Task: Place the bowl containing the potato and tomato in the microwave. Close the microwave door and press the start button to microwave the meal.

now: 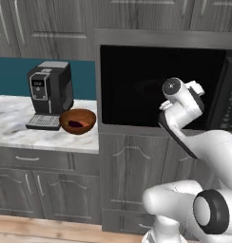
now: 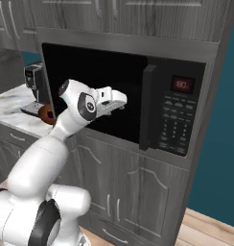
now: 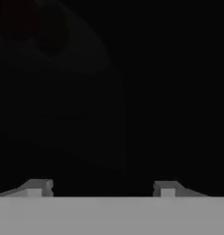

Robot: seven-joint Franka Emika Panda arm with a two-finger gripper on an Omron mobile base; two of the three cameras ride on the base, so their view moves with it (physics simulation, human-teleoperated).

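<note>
My gripper [image 3: 102,187], jaws apart and empty, points into the dark microwave [image 2: 114,72]; the bowl [image 3: 63,59] with the tomato [image 3: 15,18] lies on the counter to the left, apart.

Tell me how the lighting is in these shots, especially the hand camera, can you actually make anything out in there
Hand view: nearly black inside the microwave cavity; only the gripper fingertips catch light, spread apart, plus a faint reddish smudge at upper left. Left base view: evenly lit, coffee machine and brown bowl sharp. Right base view: bright, the red display legible as a glow.
</note>
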